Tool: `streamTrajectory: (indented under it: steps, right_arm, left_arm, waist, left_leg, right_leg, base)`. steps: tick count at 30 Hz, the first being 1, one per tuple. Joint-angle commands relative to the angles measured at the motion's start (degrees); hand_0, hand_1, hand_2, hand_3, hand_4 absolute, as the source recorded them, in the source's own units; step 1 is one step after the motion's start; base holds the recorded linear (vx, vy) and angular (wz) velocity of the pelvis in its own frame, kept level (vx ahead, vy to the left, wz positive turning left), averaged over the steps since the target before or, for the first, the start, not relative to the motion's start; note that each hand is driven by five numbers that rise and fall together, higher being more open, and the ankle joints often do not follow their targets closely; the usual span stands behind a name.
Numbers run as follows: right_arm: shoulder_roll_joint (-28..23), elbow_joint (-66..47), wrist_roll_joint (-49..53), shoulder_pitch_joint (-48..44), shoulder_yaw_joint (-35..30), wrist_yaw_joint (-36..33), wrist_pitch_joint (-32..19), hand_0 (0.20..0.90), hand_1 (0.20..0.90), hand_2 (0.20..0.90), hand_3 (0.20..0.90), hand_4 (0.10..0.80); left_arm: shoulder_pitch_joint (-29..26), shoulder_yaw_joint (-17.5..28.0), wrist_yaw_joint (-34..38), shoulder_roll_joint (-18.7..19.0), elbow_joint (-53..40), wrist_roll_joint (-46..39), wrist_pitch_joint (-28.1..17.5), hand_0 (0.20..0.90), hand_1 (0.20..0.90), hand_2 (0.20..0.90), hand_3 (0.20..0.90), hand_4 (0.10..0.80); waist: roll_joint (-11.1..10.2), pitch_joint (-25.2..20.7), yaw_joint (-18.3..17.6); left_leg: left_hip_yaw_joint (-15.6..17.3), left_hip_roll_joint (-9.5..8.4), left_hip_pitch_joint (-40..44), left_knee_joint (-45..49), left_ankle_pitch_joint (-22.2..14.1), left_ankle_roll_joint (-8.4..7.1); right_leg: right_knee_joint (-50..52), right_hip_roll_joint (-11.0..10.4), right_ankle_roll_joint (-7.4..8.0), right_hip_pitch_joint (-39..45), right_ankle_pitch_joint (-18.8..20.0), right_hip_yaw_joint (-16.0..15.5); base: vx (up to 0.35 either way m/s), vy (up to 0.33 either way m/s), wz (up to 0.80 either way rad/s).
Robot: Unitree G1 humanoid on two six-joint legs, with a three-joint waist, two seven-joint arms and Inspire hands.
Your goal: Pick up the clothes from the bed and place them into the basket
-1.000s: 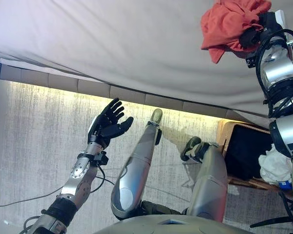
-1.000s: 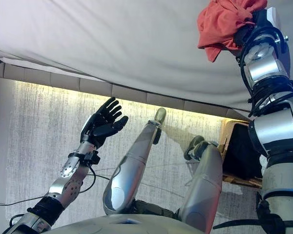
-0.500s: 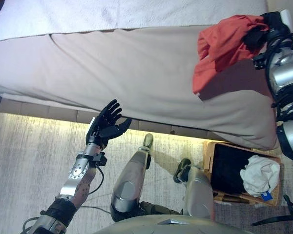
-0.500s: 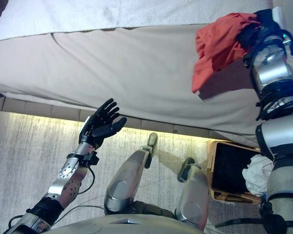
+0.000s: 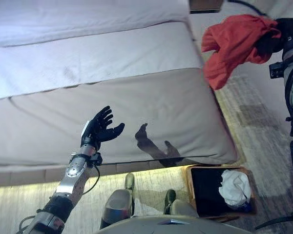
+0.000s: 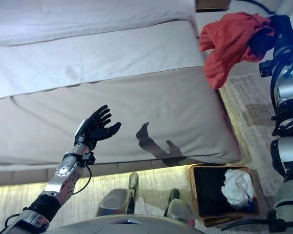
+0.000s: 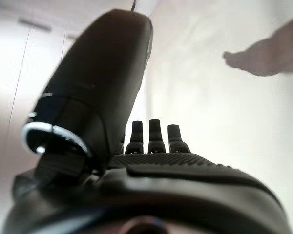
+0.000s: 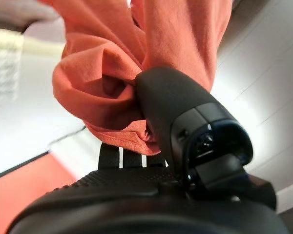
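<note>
Here the right hand [image 5: 272, 40] clutches the red garment [image 5: 233, 41], raised.

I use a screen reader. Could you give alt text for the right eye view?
The right robot hand holds a red garment raised past the bed corner. The left robot hand hovers open over the bed; a basket holding white cloth stands on the floor below.

The left robot hand [image 5: 98, 130] is showing matte black fingers and a white cover along 1 edge, sitting on a silver-grey forearm dotted with dark screws above a black cuff. The right robot hand [image 5: 283, 36], at 2 o'clock, is showing black too, black cables looping round its silver arm.
</note>
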Motion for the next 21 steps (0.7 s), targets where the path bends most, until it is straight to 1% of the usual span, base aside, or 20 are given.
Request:
streamTrajectory:
  steps: [1, 6, 8, 12, 17, 21]
  right_arm:
    - [-8.56, -5.46, 2.33, 2.96, -2.71, -2.65, -4.29, 0.300, 0.300, 0.300, 0.200, 0.100]
    - [-7.66, -7.76, 2.33, 11.04, -7.74, -2.20, -3.29, 0.300, 0.300, 0.300, 0.200, 0.100]
    - [-6.55, -9.68, 2.25, 15.95, -10.40, -1.77, -3.18, 0.300, 0.300, 0.300, 0.200, 0.100]
    - [-3.95, -11.92, 1.67, 22.56, -13.55, -1.09, -2.49, 0.300, 0.300, 0.300, 0.200, 0.100]
    - [-1.44, -12.96, 1.20, 27.46, -15.55, 0.89, -2.24, 0.300, 0.300, 0.300, 0.200, 0.100]
    - [0.47, -12.29, 0.26, 29.07, -15.37, 2.40, -1.70, 0.300, 0.300, 0.300, 0.200, 0.100]
  left_arm:
    - [-0.49, -0.25, -1.17, -1.19, 0.73, 3.63, -4.07, 0.900, 0.900, 0.900, 0.900, 0.800]
    - [-2.27, -0.74, -1.44, -2.63, 2.43, 5.20, -4.77, 0.900, 0.900, 0.900, 0.900, 0.800]
    - [-3.05, -0.41, -1.00, -2.92, 2.67, 5.46, -4.36, 0.900, 0.900, 0.900, 0.900, 0.800]
    - [-4.67, -0.17, -1.24, -3.60, 3.58, 6.46, -3.22, 0.900, 0.900, 0.900, 0.900, 0.800]
    - [-5.60, -0.61, -1.88, -4.15, 4.35, 7.36, -2.92, 0.900, 0.900, 0.900, 0.900, 0.800]
    - [-6.21, -0.75, -2.48, -4.50, 5.12, 7.62, -2.62, 0.900, 0.900, 0.900, 0.900, 0.800]
  waist:
    - [0.83, -9.43, -2.11]
    - [0.66, -10.15, -4.94]
    - [0.68, -10.19, -6.25]
    - [0.77, -10.19, -8.16]
    - [1.11, -10.28, -9.87]
    - [1.39, -10.31, -10.88]
  left_leg:
    - [1.09, 2.92, 0.64, 0.59, -8.32, -1.42]
    - [3.54, 3.40, 2.04, 0.02, -8.96, -1.43]
    - [4.24, 3.61, 2.49, 0.21, -9.28, -1.32]
    - [5.26, 3.90, 3.19, 0.27, -9.71, -1.21]
    - [6.19, 4.09, 3.94, 0.07, -10.12, -1.12]
    - [7.17, 4.19, 4.24, 0.47, -10.56, -1.21]
  right_leg:
    - [0.09, 2.77, -1.21, -5.78, 1.96, 1.86]
    - [-0.94, 3.45, -1.03, -5.76, 2.51, 4.50]
    - [-0.67, 3.81, -1.13, -5.80, 2.35, 5.62]
    - [-0.29, 4.50, -1.32, -5.89, 2.08, 7.41]
    - [-0.25, 5.14, -1.34, -5.98, 2.03, 9.09]
    - [-0.29, 5.44, -1.26, -6.26, 2.22, 10.23]
  base:
    - [-0.035, -0.001, -0.27]
    - [-0.036, 0.004, -0.24]
    - [-0.030, -0.002, -0.16]
    - [-0.026, -0.008, -0.27]
    - [-0.007, -0.008, -0.17]
    - [-0.008, -0.016, -0.25]
